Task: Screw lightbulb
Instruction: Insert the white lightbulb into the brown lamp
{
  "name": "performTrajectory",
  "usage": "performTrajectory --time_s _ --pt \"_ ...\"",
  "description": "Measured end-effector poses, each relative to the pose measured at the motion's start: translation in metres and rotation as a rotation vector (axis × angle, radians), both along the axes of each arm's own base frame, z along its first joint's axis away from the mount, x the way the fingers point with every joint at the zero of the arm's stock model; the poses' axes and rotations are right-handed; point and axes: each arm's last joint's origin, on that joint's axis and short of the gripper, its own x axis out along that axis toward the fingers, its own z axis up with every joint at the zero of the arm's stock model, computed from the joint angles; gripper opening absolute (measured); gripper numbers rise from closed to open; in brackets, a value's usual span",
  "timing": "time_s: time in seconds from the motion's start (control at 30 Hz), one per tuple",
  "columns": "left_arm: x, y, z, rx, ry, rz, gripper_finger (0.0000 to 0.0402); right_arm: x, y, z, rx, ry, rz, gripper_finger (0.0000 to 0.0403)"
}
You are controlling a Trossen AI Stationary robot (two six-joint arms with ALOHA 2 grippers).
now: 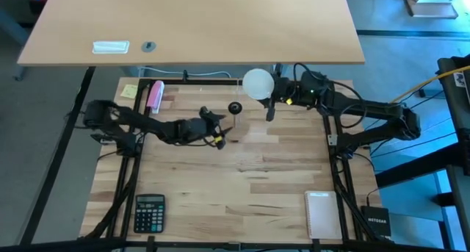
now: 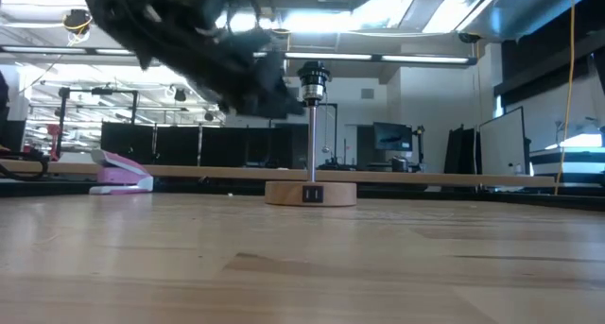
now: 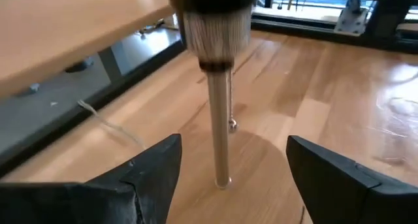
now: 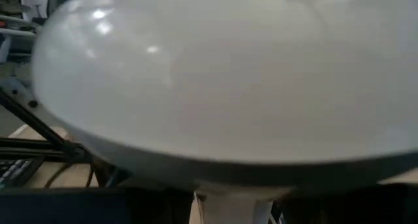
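Right gripper (image 1: pixel 266 90) holds the bulb (image 1: pixel 258 83) at the table's (image 1: pixel 250 171) far edge, just right of the lamp stand (image 2: pixel 311 135), bulb off the socket (image 1: pixel 235 107). In the right wrist view the bulb (image 4: pixel 222 80) fills the frame. Left gripper (image 3: pixel 228 175) has its jaws wide, just short of the stand's thin post (image 3: pixel 219 132), not touching.

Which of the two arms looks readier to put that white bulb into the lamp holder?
The right. Its gripper already holds the lightbulb just beyond the socket. The left gripper is open and nearing the lamp's thin post, seemingly to steady it.
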Motion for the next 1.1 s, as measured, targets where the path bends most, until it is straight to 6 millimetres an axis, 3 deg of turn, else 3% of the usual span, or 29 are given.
performTrajectory --time_s 0.27,0.47,0.67,0.8,1.1 --pt "0.018 0.002 -0.039 -0.035 -0.042 0.018 0.0266 -0.004 -0.016 -0.022 0.006 0.004 -0.016 0.0168" --pt "0.029 0.015 -0.044 -0.028 -0.045 0.086 0.0266 -0.006 -0.022 -0.037 0.061 -0.005 -0.012 0.0168" --pt "0.038 0.019 -0.055 -0.020 -0.015 0.089 0.0260 -0.006 -0.022 -0.039 0.065 -0.006 -0.012 0.0167" --pt "0.040 0.019 -0.056 -0.004 -0.017 0.083 0.0221 -0.005 -0.022 -0.040 0.078 -0.006 -0.012 0.0167" --pt "0.040 0.027 -0.056 0.017 0.008 0.063 0.0085 0.007 -0.026 -0.056 0.098 0.049 0.003 0.0167"
